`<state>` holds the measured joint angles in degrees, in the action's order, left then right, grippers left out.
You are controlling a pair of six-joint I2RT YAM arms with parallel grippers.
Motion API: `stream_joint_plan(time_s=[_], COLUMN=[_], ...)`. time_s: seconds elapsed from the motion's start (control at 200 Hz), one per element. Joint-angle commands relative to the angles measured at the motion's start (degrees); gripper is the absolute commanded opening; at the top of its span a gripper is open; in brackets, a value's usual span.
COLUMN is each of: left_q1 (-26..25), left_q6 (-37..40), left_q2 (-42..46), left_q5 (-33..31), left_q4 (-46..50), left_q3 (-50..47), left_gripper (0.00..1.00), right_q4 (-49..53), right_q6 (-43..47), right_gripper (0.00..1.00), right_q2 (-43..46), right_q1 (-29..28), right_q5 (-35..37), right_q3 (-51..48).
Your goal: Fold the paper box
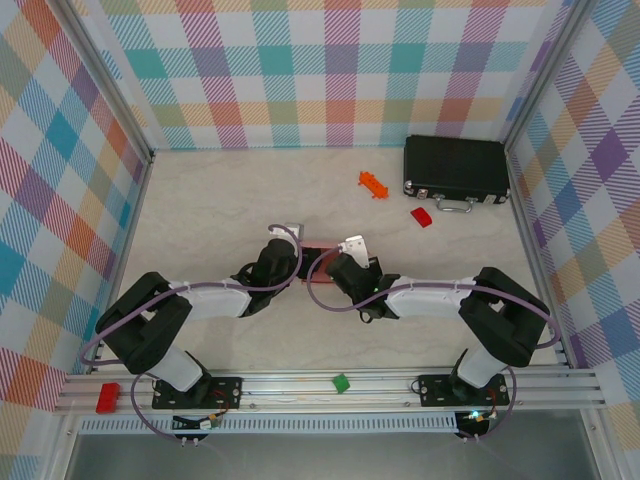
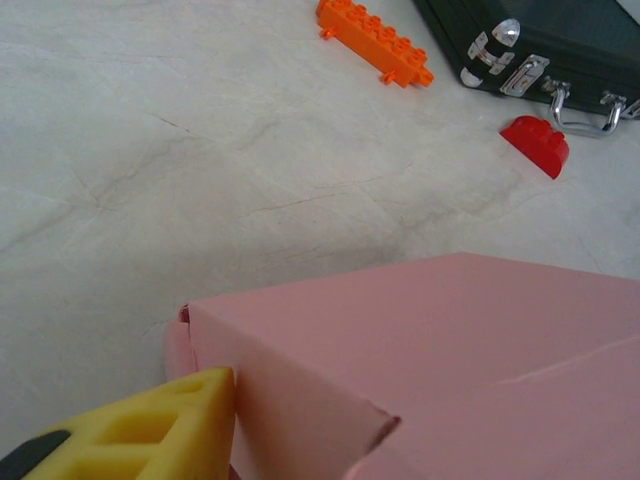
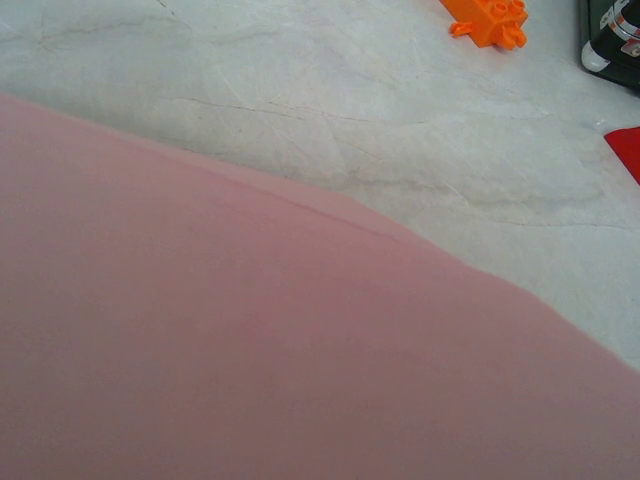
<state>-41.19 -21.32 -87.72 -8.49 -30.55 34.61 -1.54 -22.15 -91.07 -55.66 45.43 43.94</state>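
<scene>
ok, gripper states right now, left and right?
Left gripper: cannot tell; one yellow finger against the paper box.
Right gripper: shut; whether it holds the box cannot be told.

Looks like a robotics lab test cell, definitely not anyone's home. Boxed in by colourful plaid-print walls [image 1: 300,70] on an aluminium extrusion frame [image 1: 300,388], marble-look tabletop [image 1: 220,200] inside, left arm [image 1: 205,298] and right arm [image 1: 430,295] bolted side by side to its front rail.

The left claw [image 1: 293,252] is showing a yellow finger [image 2: 150,430] beside the pink paper box [image 2: 450,350]; beyond it are lying an orange brick [image 2: 375,42], a red block [image 2: 536,143] and a black case [image 2: 560,40].
</scene>
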Motion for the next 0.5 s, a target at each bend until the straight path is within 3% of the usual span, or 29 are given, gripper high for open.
stream_joint_plan(time_s=[0.0, 0.495], left_q1=[-1.2, -1.2], left_q6=[-0.5, -6.5], left_q2=[1.9, 1.7], left_q5=[0.8, -2.2], left_q4=[2.5, 18.7], left_q3=[2.4, 8.7], left_gripper=[0.42, 0.48], right_q4=[1.5, 2.4], right_q6=[-1.4, -3.0], right_gripper=[0.0, 0.0], right_q2=[0.1, -1.3], right_q1=[0.1, 0.2], right_q5=[-2.2, -2.6], right_q3=[1.4, 2.5])
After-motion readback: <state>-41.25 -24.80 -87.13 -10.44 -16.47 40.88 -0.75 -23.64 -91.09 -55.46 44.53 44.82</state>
